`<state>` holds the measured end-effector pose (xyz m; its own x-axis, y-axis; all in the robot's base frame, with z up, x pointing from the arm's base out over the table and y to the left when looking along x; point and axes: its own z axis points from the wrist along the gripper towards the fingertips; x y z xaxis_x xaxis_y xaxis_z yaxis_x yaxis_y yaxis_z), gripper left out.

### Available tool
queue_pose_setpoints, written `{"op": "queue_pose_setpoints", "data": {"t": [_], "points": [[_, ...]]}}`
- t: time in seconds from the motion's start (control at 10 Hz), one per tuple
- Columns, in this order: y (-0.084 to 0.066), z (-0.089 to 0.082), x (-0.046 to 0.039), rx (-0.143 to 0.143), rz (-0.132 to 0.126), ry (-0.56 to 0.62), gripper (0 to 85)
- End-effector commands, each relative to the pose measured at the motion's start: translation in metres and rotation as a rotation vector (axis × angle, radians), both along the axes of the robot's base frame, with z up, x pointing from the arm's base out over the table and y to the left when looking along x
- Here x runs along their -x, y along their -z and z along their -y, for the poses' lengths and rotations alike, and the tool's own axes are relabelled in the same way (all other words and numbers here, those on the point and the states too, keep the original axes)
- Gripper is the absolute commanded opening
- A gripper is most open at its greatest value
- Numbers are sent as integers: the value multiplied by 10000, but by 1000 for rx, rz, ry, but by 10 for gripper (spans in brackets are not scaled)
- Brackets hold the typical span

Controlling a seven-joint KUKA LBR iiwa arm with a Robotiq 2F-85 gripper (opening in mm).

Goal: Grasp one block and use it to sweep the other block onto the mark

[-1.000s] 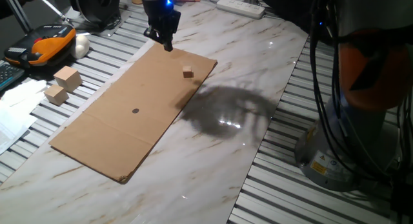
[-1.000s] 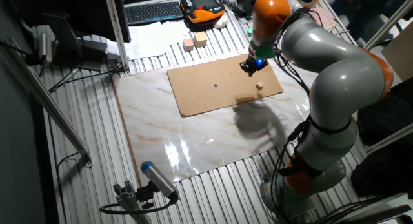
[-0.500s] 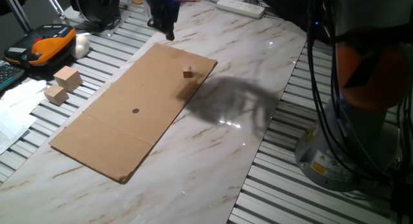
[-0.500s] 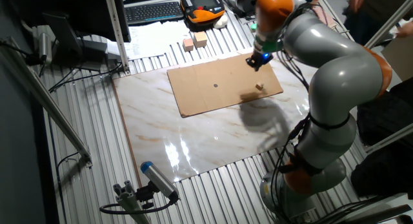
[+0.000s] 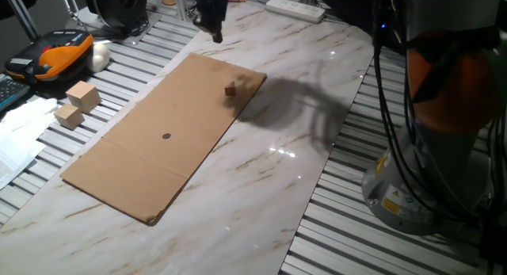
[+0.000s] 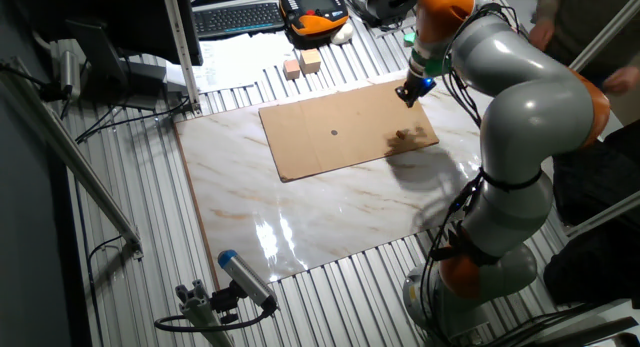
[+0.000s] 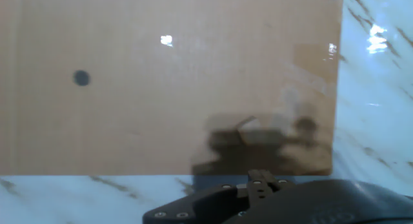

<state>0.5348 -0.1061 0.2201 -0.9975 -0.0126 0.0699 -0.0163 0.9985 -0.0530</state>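
Tiny tan cube (image 5: 230, 89) seen resting on brown cardboard sheet (image 5: 135, 160), near sheet's far right corner; in hand view cube (image 7: 258, 130) lies in shadow near sheet edge. Dark round mark (image 5: 165, 135) drawn at sheet middle, well apart from cube. Sheet laid flat on marble counter (image 5: 261, 204). End effector (image 5: 212, 25) held above counter beyond sheet's far edge, apart from cube; fingers shut, nothing seen gripped. Two larger wooden blocks (image 5: 76, 103) placed beside sheet on slatted surface.
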Motion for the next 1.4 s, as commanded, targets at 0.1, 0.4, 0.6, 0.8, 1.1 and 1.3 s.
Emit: {"op": "queue_pose_setpoints", "data": {"t": [0.1,0.4,0.6,0.8,1.1,1.3], "points": [[158,419,-6,-9,8,19,170],[361,401,-80,-33,18,49,340],[491,269,-75,-20,27,81,510],[641,175,-66,-15,48,94,510],[725,115,-100,-14,70,99,510],[614,6,-72,-8,55,105,510]]}}
